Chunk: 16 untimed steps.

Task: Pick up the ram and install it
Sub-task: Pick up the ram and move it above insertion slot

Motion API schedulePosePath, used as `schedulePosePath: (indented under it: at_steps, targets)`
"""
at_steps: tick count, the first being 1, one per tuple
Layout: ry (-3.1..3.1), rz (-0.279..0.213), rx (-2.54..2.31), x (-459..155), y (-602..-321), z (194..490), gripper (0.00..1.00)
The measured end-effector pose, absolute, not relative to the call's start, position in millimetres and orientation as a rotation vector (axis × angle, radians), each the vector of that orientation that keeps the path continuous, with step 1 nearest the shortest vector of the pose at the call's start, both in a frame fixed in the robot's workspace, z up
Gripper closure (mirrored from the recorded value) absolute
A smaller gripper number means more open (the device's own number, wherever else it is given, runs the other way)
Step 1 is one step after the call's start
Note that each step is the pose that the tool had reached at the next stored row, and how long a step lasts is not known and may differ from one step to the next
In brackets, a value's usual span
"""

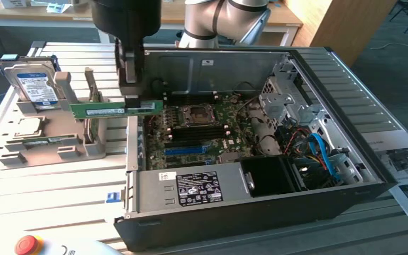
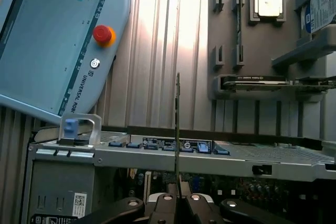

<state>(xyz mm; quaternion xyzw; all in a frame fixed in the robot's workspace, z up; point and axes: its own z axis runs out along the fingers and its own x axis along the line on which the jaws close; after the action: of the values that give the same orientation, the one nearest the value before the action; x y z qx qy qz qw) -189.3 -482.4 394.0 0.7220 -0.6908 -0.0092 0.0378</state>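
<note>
Between the gripper's fingers the ram is pinched, held level and on edge. Just below it are the open case's side wall and the motherboard. Beyond the gripper, on the table, lies a pendant marked "UNIVERSAL ROB", with a red button. Beside the ram's free end stands a grey holder carrying a hard drive with a blue-white label and a CPU.

My arm is a silver-grey tube with rounded joints. Above my pincer sits a fat black cylinder. The pincer is black, with shiny round pins on it.
</note>
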Motion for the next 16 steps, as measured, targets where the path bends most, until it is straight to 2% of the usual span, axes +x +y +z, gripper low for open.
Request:
schedulePosePath:
  at_steps: [16]
  targets:
    - [-2.107,-0.033,2.222,-111.4,-494.2,394.0,0.88]
